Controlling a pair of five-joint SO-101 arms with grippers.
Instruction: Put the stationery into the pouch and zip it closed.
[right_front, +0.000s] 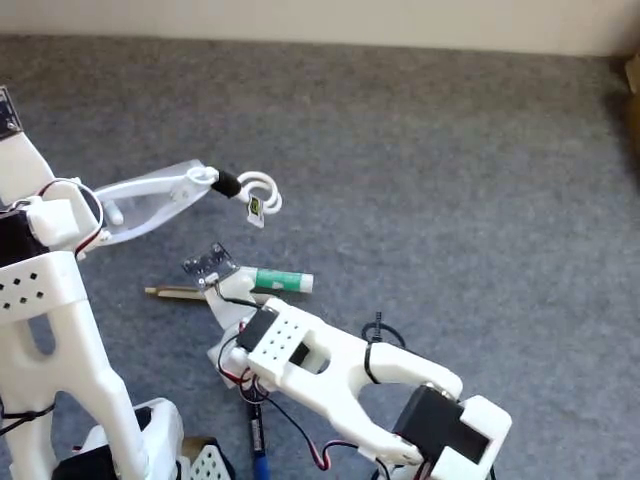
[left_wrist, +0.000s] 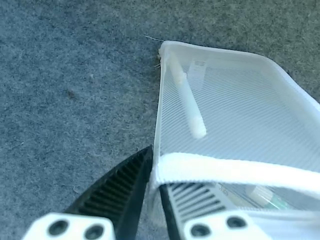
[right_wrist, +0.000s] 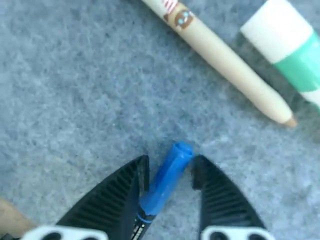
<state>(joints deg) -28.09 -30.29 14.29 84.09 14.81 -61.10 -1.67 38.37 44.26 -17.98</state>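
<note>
Status: partly done. The pouch (right_front: 150, 205) is held by the left claw (left_wrist: 156, 172), which is clamped narrow on its rim. One white stick-like item (left_wrist: 186, 100) is noted inside. The right claw (right_wrist: 171, 162) stands parted astride the blue pen (right_wrist: 165, 182), which is not yet gripped. The pencil (right_wrist: 225, 57) and glue stick (right_wrist: 287, 50) lie on the surface (right_front: 450, 180), still to be loaded. Zipping is judged outstanding.

The right arm (right_front: 330, 365) hides most of the blue pen (right_front: 259, 462) from overhead. The pouch (left_wrist: 235, 120) runs off the left wrist view's edge, and the glue stick (right_wrist: 295, 60) off the right's.
</note>
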